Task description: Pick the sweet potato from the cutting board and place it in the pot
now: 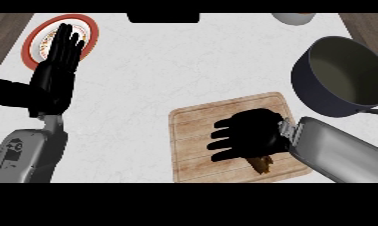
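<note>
While my right hand covers the sweet potato on the cutting board, only its tip shows; grasp: cannot tell. Left hand: flat open, resting at left. Risk: a partial hold, so the potato may slip short of the pot.

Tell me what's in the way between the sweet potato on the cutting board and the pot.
Nothing visible. The sweet potato shows under the right hand on the cutting board. The pot stands just past the board's far right corner, with only counter between them.
</note>
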Controlling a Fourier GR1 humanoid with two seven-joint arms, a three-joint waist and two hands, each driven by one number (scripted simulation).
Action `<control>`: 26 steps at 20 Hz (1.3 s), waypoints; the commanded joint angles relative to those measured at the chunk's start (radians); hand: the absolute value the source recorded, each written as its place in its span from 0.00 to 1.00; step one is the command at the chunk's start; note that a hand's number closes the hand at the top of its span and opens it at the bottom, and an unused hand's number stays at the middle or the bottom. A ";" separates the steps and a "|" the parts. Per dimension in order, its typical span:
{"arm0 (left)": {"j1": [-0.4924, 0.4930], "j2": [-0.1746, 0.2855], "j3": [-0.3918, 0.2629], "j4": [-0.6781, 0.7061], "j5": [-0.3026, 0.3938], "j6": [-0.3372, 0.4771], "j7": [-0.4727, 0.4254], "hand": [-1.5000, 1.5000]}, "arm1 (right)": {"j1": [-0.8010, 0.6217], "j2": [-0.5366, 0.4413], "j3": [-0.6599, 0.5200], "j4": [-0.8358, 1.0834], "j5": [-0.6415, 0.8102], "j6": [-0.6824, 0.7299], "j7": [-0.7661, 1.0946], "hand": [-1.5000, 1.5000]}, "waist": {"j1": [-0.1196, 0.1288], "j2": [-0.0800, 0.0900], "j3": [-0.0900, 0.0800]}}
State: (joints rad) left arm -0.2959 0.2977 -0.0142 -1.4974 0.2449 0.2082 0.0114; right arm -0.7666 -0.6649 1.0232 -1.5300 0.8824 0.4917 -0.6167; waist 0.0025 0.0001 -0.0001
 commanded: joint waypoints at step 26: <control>0.023 -0.026 0.069 -0.058 -0.042 -0.049 0.042 0.50 | 0.225 0.239 -0.014 0.313 0.432 -0.267 -0.247 1.00 | 0.010 0.001 0.001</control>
State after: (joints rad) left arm -0.2716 0.2603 0.0392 -1.5310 0.1995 0.1550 0.0290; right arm -0.5919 -0.4809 0.9290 -1.2606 1.2719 0.2672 -0.8036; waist 0.0085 -0.0132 -0.0043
